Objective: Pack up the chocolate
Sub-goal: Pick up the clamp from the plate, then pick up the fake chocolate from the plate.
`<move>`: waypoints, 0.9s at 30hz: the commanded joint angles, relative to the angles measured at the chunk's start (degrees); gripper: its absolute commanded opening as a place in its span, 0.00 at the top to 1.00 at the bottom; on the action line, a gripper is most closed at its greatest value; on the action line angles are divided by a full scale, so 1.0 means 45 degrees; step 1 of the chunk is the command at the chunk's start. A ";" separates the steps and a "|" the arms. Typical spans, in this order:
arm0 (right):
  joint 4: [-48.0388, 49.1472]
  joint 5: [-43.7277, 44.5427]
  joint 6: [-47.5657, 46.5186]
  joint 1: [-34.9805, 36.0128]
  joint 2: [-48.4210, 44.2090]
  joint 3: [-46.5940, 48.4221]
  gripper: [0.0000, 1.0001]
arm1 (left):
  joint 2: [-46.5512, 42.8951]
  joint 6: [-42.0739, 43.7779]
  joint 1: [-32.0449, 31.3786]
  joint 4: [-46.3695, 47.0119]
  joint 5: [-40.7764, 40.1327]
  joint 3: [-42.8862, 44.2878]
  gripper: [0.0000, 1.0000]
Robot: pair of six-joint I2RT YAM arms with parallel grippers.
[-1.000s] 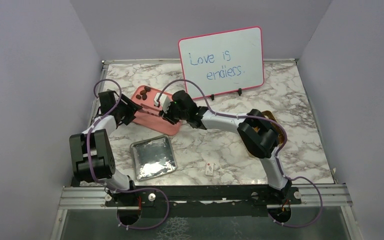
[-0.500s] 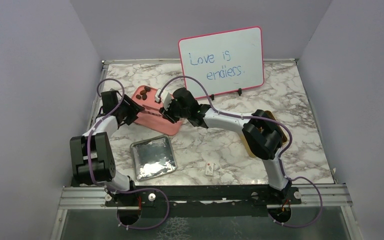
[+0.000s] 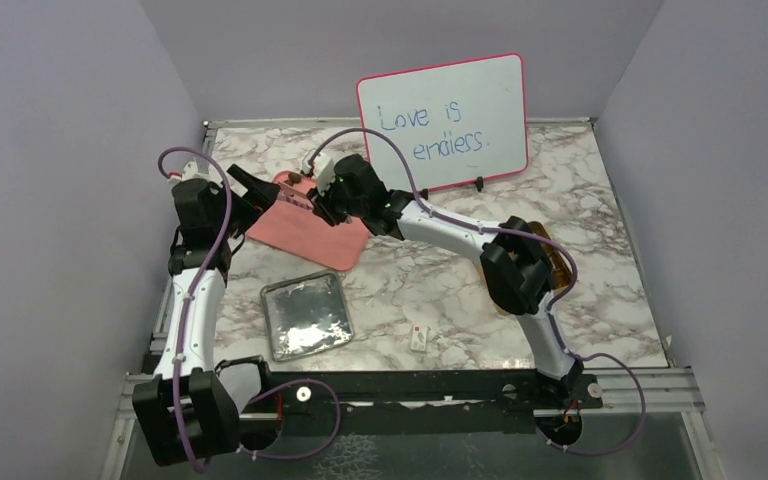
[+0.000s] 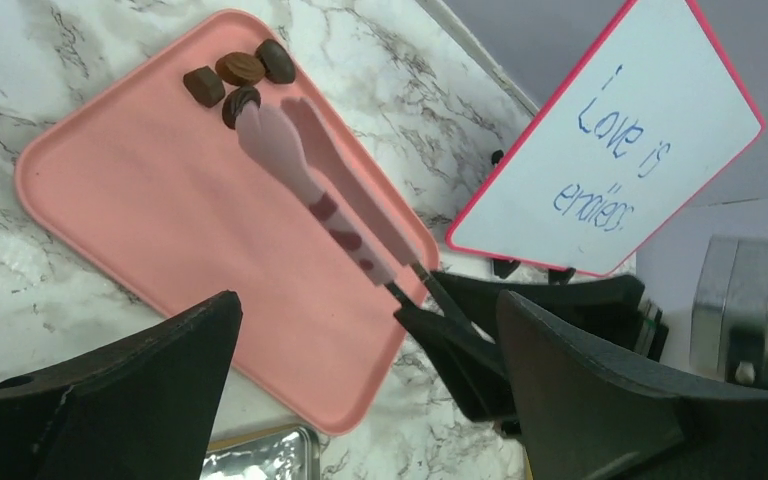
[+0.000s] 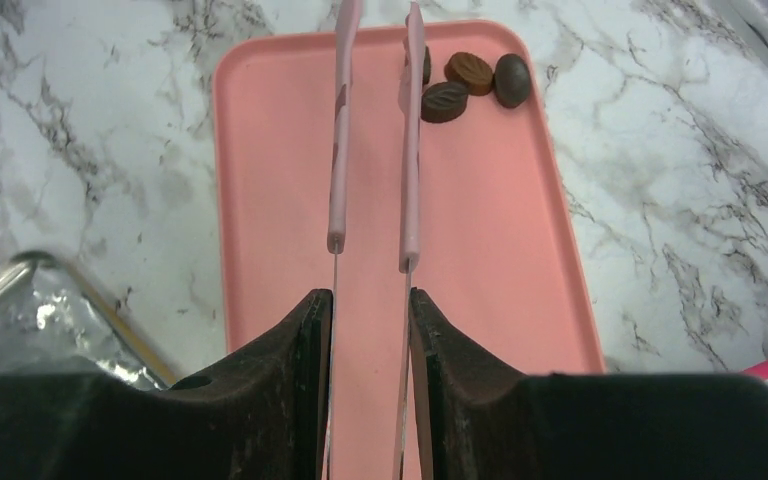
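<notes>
Clamps pink tongs [image 5: 338, 130] in right gripper [image 5: 370, 320], tips at four chocolates [image 5: 470, 72] clustered in tray's [image 5: 480, 250] far corner. Spreads left gripper [image 4: 365, 300] wide beside tray. Shows only crinkled foil in silver tin [image 3: 306, 315].

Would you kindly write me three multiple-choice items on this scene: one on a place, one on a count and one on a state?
1. Where do the brown chocolate pieces lie on the flat pink plastic tray?
A. at one corner
B. in the middle
C. spread all over

2. How many pieces are on the tray?
A. two
B. four
C. seven

3. What is the right gripper doing?
A. standing open and empty
B. gripping a chocolate piece
C. gripping slim pink tongs

Answers:
1 A, they cluster at one corner.
2 B, the left wrist view shows four.
3 C, its fingers clamp the tongs' handles.
</notes>
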 commanded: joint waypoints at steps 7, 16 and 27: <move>-0.1404 0.0536 -0.0132 -0.0043 0.2618 0.3792 0.64 | -0.3625 0.0796 -0.0031 -0.0086 0.1415 -0.2897 0.01; -0.1645 0.0920 -0.0863 -0.0040 0.4372 0.5877 0.64 | -0.5448 0.1364 -0.0415 -0.1402 0.1053 -0.2956 0.01; -0.0736 0.1127 -0.1355 -0.0047 0.4525 0.5233 0.63 | -0.5550 0.1317 -0.0420 -0.1418 0.0940 -0.2988 0.01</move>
